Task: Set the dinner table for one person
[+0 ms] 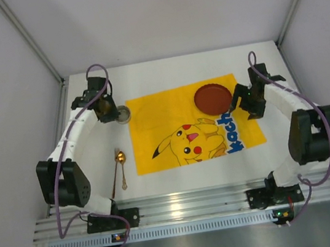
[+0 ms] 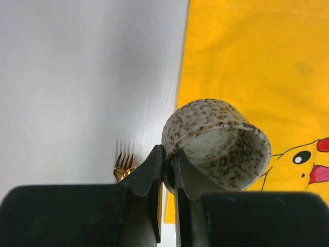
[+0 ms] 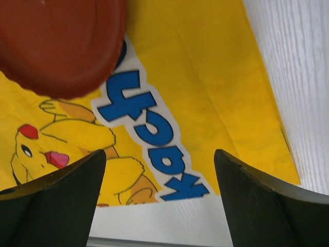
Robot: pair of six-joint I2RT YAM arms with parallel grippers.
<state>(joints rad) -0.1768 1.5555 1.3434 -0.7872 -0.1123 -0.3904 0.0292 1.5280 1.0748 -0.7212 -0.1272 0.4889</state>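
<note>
We hold the speckled cup (image 2: 221, 139) by one wall, left pincer (image 2: 167, 154) clamped on it, near the surface's (image 1: 170, 73) far-left corner | right pincer (image 3: 159, 154) gapes empty beside the red plate (image 3: 56, 41) | risk: thin rim grip, cup may pivot or topple.

Your top view hangs high above and behind the arm bases (image 1: 111, 220), looking down on the whole dinner table (image 1: 180, 182). Your left wrist view sits close over the left edge of the yellow mat (image 2: 247, 62), facing down past the speckled cup (image 2: 205, 123) and fork (image 2: 122, 163), both also in the top view. Your right wrist view looks down, close, on the mat's right edge, sharing the red plate (image 3: 56, 41) and blue lettering (image 3: 149, 128) with the top view. Both wrist views catch the Pikachu face (image 2: 308, 164)
</note>
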